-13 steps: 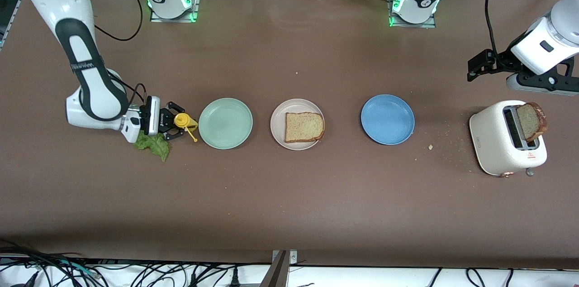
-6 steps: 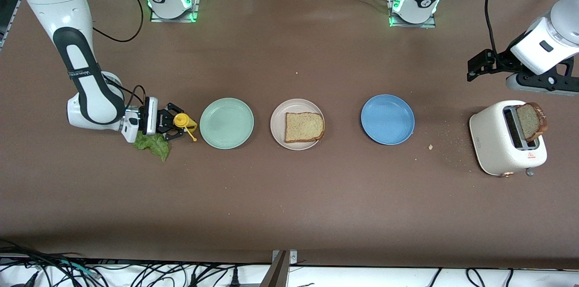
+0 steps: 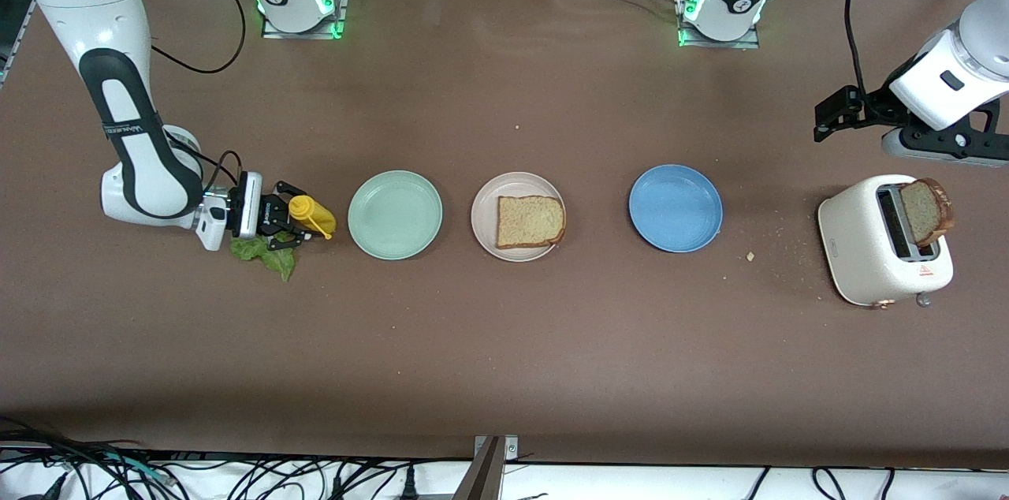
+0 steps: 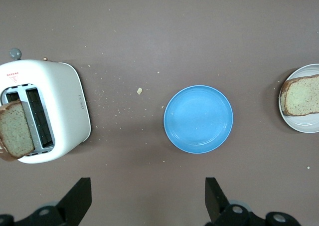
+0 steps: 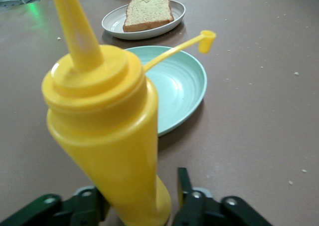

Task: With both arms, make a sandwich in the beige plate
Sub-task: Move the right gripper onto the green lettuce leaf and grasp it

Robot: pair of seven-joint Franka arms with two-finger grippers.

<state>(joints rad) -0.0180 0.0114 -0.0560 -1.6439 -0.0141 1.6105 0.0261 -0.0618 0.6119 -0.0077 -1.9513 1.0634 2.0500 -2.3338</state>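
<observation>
One tan bread slice (image 3: 530, 221) lies on the beige plate (image 3: 482, 225), also in the right wrist view (image 5: 112, 24). A second slice (image 3: 926, 210) stands in the white toaster (image 3: 867, 248). The green lettuce leaf (image 3: 266, 255) lies on the table under my right gripper (image 3: 293, 218). That gripper is low and open, its fingers either side of a tilted yellow squeeze bottle (image 3: 314, 216) (image 5: 104, 121), with a gap at one finger (image 5: 183, 186). My left gripper (image 3: 826, 124) (image 4: 148, 201) waits open and empty in the air beside the toaster (image 4: 60, 101).
A mint green plate (image 3: 394, 214) (image 5: 179, 86) sits between the bottle and the beige plate. A blue plate (image 3: 675, 208) (image 4: 198, 118) sits between the beige plate and the toaster. Crumbs lie near the toaster.
My right gripper has drawn back toward the right arm's end of the table. The yellow bottle's top has come with it and the bottle now leans. The left arm has not moved.
</observation>
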